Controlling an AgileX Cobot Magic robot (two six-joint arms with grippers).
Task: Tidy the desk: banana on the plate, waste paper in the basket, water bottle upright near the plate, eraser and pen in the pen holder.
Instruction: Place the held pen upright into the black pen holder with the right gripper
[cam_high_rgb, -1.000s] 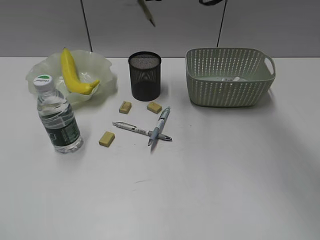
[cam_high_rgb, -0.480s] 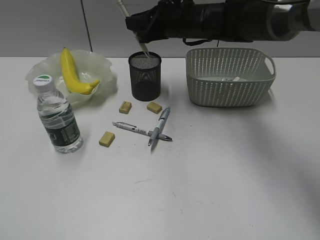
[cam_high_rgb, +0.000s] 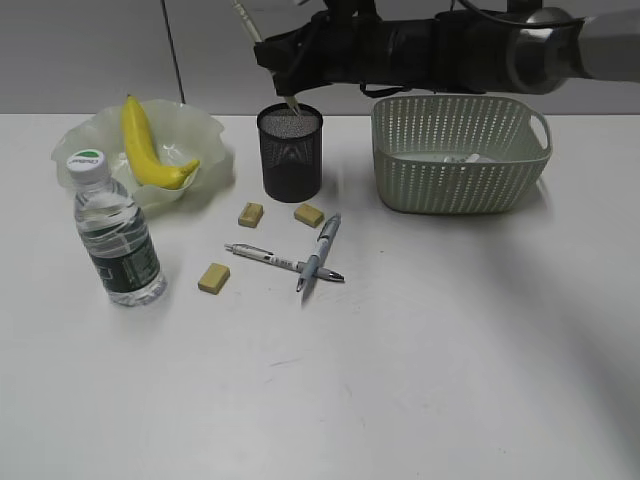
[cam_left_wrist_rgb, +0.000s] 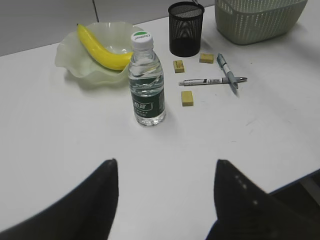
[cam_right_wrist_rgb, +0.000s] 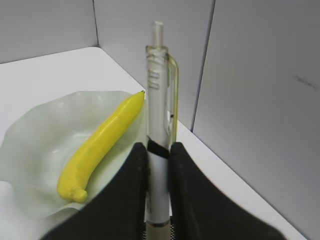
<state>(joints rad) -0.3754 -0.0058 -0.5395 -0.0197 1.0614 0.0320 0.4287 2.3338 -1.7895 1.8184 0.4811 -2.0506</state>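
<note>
While my right gripper (cam_high_rgb: 283, 62) pinches a clear pen (cam_right_wrist_rgb: 159, 125) between its closed fingers (cam_right_wrist_rgb: 129, 190), the pen's lower tip hangs just over the mouth of the pen holder (cam_high_rgb: 290, 152). My left gripper (cam_left_wrist_rgb: 165, 200) hovers well in front of the holder, jaws spread, clasping nothing. Left of the holder sits the plate (cam_high_rgb: 205, 130) with the banana (cam_high_rgb: 147, 146) lying in it, and the water bottle (cam_high_rgb: 115, 235) stands upright near the plate's front. Right of the holder is the basket (cam_high_rgb: 455, 155), a white scrap of waste paper (cam_high_rgb: 462, 158) inside. Just in front of the holder, on the desk (cam_high_rgb: 420, 350), lie three erasers (cam_high_rgb: 251, 214) and two crossed pens (cam_high_rgb: 300, 260).
</note>
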